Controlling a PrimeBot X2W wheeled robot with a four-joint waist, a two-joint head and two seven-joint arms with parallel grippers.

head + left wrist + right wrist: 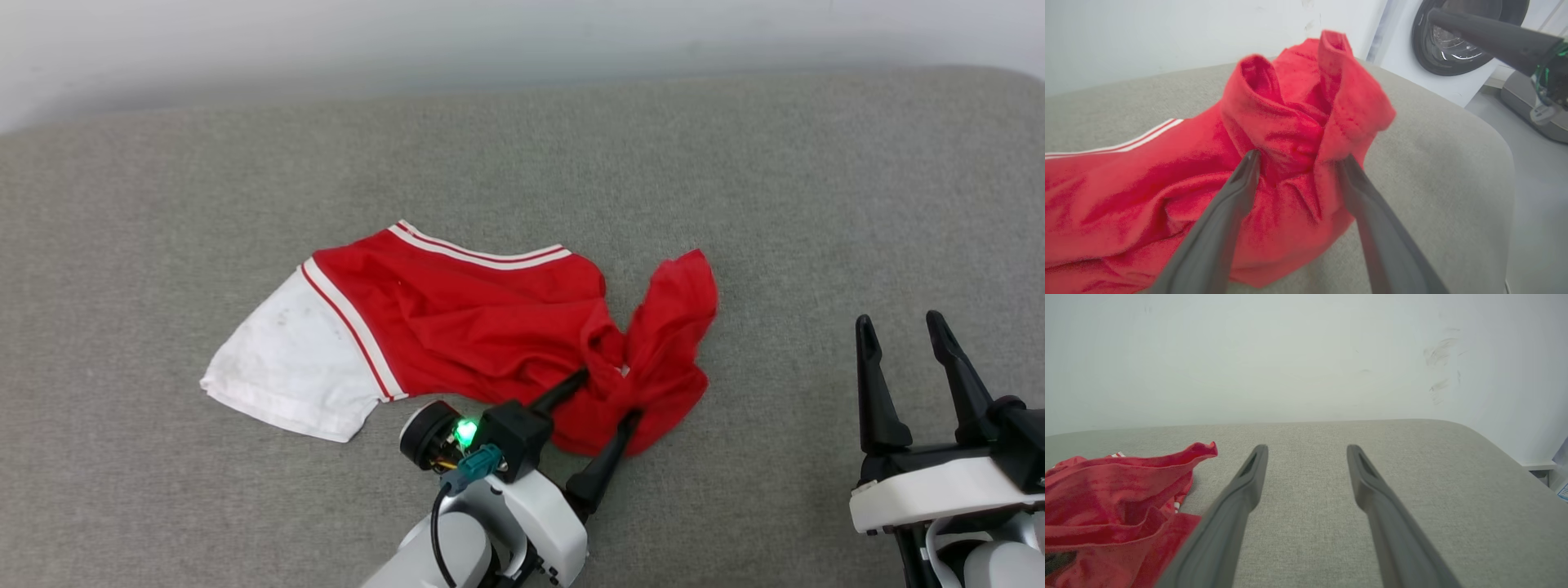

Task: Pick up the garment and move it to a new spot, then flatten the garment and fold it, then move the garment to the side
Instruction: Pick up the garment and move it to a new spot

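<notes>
Red-and-white garment (pixel 473 318) crumpled on our grey padded surface (pixel 735 163).
From the head, we see it mid-surface, white sleeve to the left; our left gripper (pixel 608 398) touches its near right bunch, and our right gripper (pixel 898 318) sits far right, fingers spread. Left wrist: fingers wide apart, astride bunched red cloth. Right wrist: fingers apart over the surface, garment to the left.
</notes>
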